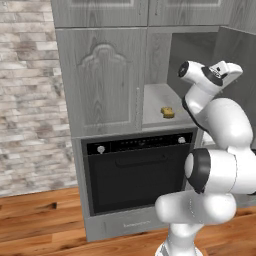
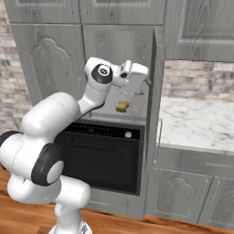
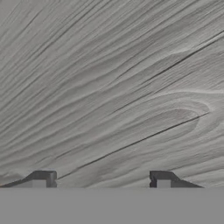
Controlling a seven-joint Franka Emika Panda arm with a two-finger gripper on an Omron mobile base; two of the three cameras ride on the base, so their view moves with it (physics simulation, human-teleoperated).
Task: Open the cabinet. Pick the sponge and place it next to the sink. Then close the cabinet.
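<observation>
Cabinet point(image 1: 102, 80) right door open; sponge point(image 1: 168, 112) on shelf below jaws; jaws apart, empty, facing wood-grain panel.

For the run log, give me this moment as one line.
cabinet: right door open, left shut | sponge: on shelf, untouched | end effector: open, empty, facing wood grain | stage: pick pending

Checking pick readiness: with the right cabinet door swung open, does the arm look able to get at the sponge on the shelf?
Probably yes. The sponge lies uncovered on the cabinet shelf, the door open, nothing before it. The pincer faces wood grain, so it must turn first.
</observation>
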